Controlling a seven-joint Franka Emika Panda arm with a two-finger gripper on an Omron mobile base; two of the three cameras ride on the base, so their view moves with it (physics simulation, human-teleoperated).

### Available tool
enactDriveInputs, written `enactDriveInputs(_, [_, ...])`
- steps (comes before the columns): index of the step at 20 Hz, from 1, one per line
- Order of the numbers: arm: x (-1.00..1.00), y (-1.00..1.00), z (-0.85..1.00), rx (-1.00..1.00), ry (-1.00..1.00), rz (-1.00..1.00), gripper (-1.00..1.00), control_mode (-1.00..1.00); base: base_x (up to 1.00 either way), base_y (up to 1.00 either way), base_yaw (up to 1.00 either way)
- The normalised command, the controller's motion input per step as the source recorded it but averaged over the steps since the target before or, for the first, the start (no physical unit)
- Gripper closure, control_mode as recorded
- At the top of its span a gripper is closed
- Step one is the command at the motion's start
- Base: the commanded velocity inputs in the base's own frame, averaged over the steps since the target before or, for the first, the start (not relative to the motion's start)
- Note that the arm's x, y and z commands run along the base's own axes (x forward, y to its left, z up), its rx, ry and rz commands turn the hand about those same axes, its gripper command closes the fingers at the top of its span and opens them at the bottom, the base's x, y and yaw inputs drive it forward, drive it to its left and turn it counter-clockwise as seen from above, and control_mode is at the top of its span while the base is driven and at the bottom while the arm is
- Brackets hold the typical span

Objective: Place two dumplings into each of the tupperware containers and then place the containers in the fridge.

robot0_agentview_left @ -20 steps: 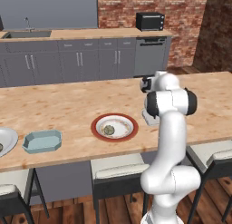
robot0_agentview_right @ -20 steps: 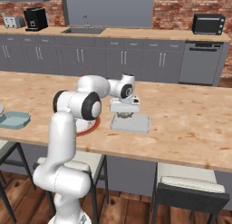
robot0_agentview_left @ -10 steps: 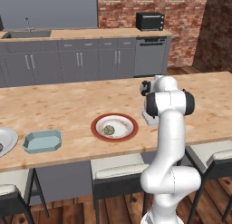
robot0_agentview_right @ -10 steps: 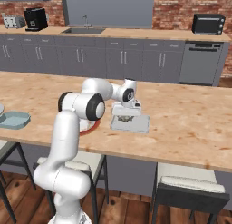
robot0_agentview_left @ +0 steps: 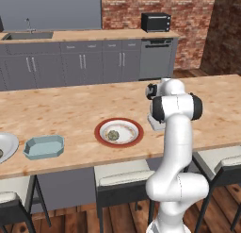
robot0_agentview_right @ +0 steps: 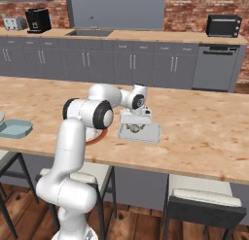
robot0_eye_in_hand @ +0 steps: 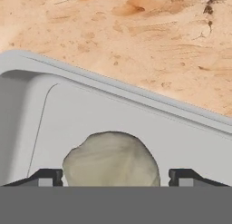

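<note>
- Directly beneath the claw (robot0_eye_in_hand: 115, 175), a pale dumpling (robot0_eye_in_hand: 111, 158) lies on the floor of the grey-white tupperware container (robot0_eye_in_hand: 195, 141), between the two fingertips (robot0_eye_in_hand: 45, 177).
- Both fingertips stand apart from the dumpling's sides with a sliver of tub floor showing on each side, so the claw reads as wide open and holding nothing.
- From the right base view, the claw (robot0_agentview_right: 134, 123) hangs low over that same container (robot0_agentview_right: 151, 133) on the wooden counter (robot0_agentview_right: 204, 122).
- Off to one side of the claw, a red-rimmed plate (robot0_agentview_left: 101, 134) holds another dumpling (robot0_agentview_left: 113, 135); further along the counter sits the light blue container (robot0_agentview_left: 43, 146).
- Judging by its rounded, lumpy look, the dumpling is likely light and soft, easily squashed; a gentle pinch across its widest middle would suit.
- The tub looks stiff, shallow and light; its raised rim seems the natural place to grip, though smooth plastic may slip.
</note>
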Motion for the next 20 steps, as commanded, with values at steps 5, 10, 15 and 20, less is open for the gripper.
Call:
enactDriveInputs(5, [-0.05, 0.00, 0.08, 0.00, 0.00, 0.00, -1.00, -1.00, 0.00, 0.00, 0.00])
enactDriveInputs(10, [-0.44, 0.13, 0.87, 0.00, -0.01, 0.00, -1.00, -1.00, 0.00, 0.00, 0.00])
enactDriveInputs(15, [-0.70, 0.77, 0.58, -0.03, 0.00, 0.00, -1.00, -1.00, 0.00, 0.00, 0.00])
enactDriveInputs(20, [-0.59, 1.00, 0.00, -0.07, 0.00, 0.00, -1.00, -1.00, 0.00, 0.00, 0.00])
